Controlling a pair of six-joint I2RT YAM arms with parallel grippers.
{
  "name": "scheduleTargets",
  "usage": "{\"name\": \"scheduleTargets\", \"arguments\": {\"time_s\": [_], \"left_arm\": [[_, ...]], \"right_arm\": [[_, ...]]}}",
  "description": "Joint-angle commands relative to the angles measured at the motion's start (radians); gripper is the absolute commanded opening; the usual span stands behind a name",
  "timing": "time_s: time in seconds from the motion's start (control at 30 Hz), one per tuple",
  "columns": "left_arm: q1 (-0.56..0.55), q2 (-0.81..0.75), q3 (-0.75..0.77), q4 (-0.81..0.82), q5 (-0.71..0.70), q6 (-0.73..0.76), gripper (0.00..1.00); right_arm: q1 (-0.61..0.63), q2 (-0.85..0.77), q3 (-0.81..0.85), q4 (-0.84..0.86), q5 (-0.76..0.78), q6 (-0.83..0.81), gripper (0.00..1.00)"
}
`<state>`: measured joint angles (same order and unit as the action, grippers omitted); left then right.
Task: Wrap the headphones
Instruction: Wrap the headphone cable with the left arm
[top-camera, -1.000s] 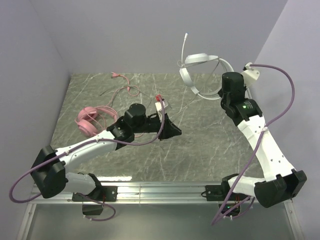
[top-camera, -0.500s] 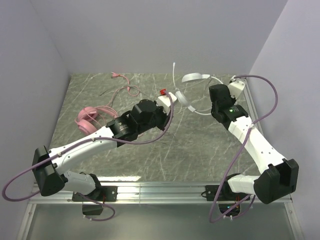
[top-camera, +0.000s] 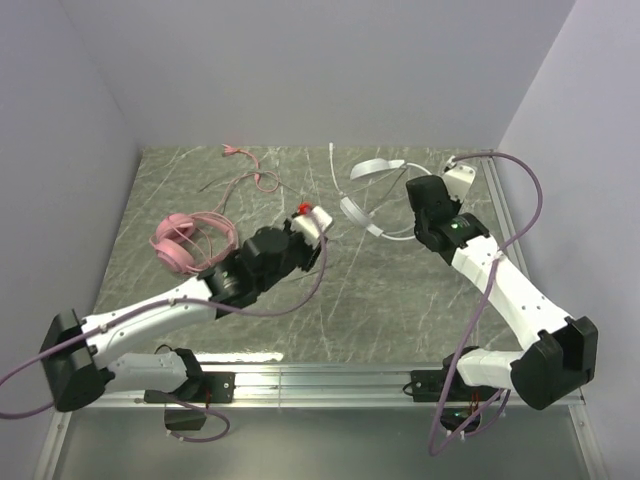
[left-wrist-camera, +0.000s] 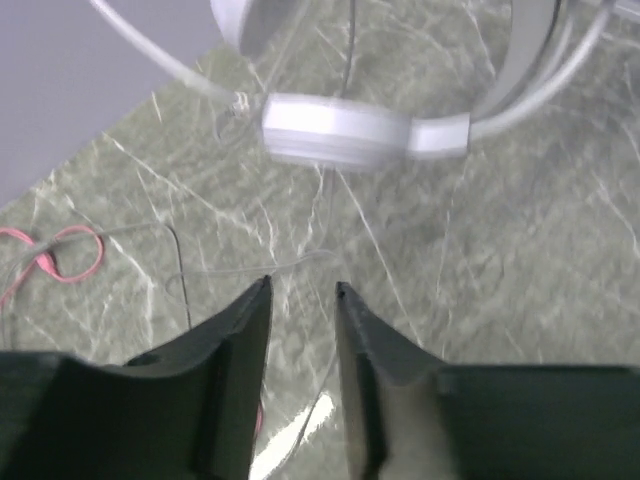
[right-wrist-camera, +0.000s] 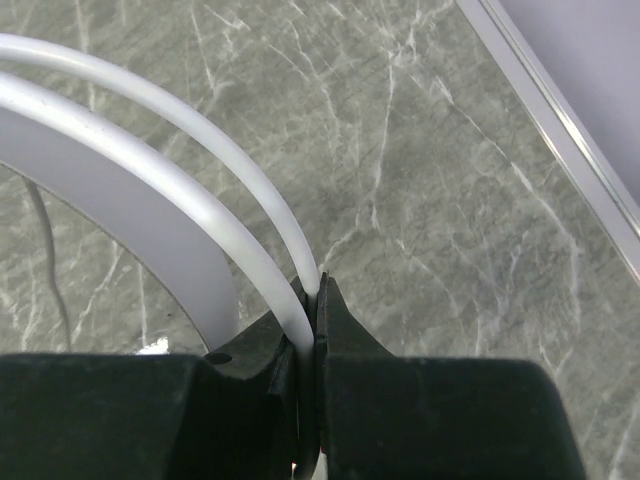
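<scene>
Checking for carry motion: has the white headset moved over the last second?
Yes. The white headset, pinched in the right tool, shifted left, away from the table's right rail, toward the pink headset.

Grey-green marbled table (top-camera: 385, 292) carrying pink headphones (top-camera: 183, 240) at left side, pink cord (top-camera: 262, 178) trailing toward far edge

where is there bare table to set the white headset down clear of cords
Barest: the near-middle of the table, between the left arm and right arm. A smaller patch lies along the back edge, between the pink cord and the white headset. Crowded: the left side, with the pink headphones and cord loops.
</scene>
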<state>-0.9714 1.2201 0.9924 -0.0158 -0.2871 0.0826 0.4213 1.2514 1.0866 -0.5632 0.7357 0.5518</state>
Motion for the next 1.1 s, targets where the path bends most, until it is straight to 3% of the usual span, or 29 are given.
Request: {"name": "scheduleTargets", "arguments": {"time_s": [0.0, 0.17, 0.2, 0.33, 0.57, 0.67, 1.07], "left_arm": [[-0.004, -0.125, -0.192, 0.293, 0.063, -0.053, 0.43], [-0.001, -0.241, -0.35, 0.434, 0.046, -0.076, 0.69], [0.0, -0.267, -0.379, 0.45, 0.042, -0.111, 0.78], [0.051, -0.297, -0.42, 0.526, 0.057, -0.136, 0.93], [0.221, -0.183, -0.383, 0.664, 0.258, -0.204, 0.96], [0.246, -0.101, -0.354, 0.734, 0.305, -0.193, 0.99], [0.289, 0.306, -0.097, 1.118, 0.71, -0.291, 0.99]], "right_arm": [[0.004, -0.085, 0.134, 0.028, -0.004, 0.02, 0.0], [0.008, -0.13, 0.245, -0.024, -0.102, 0.011, 0.0], [0.01, -0.145, 0.254, -0.035, -0.116, 0.011, 0.0], [0.008, -0.173, 0.308, -0.06, -0.176, 0.011, 0.0], [0.01, -0.188, 0.426, -0.099, -0.266, 0.013, 0.0], [0.011, -0.185, 0.487, -0.122, -0.294, 0.013, 0.0], [0.01, -0.172, 0.65, -0.188, -0.363, 0.031, 0.0]]}}
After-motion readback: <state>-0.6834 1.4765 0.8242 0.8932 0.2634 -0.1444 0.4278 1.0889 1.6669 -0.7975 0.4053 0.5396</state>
